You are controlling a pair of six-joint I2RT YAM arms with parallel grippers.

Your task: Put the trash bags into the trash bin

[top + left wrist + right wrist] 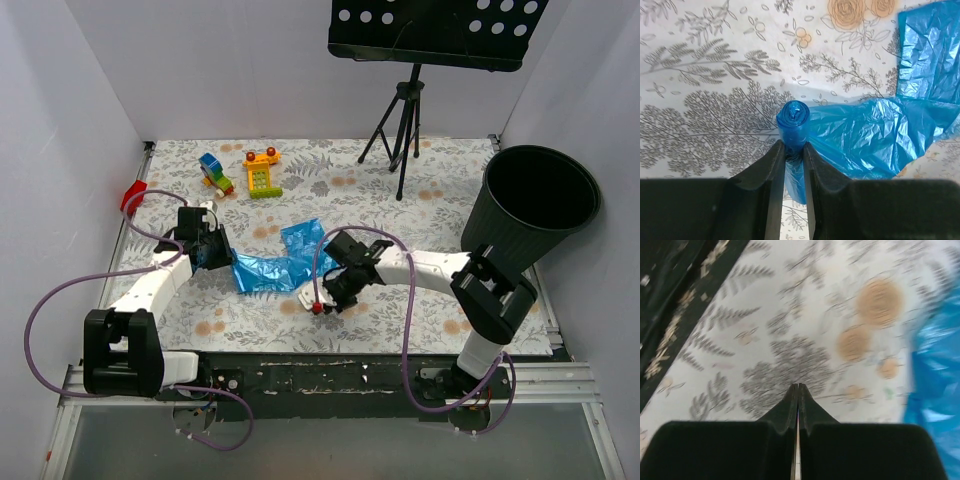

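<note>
A translucent bright-blue trash bag (pixel 272 268) lies spread on the floral table between the two arms. Its left end is twisted into a tight roll (pixel 794 116), and my left gripper (pixel 794 150) (pixel 214 250) is shut on that roll, with the loose film (pixel 875 135) trailing off to the right. My right gripper (pixel 798 386) (pixel 330 298) hangs over bare tablecloth just near of the bag, shut with nothing between its fingers. The bag's edge (pixel 935 390) shows at the right of that view. The black trash bin (pixel 505 235) stands at the far right, upright, its mouth open.
A black perforated music stand (pixel 430 35) on a tripod (pixel 400 120) stands at the back. Multicoloured toy blocks (pixel 215 175) (pixel 262 172) lie at the back left, a red item (pixel 133 192) at the left edge. The table's dark front strip (pixel 670 280) is close to my right gripper.
</note>
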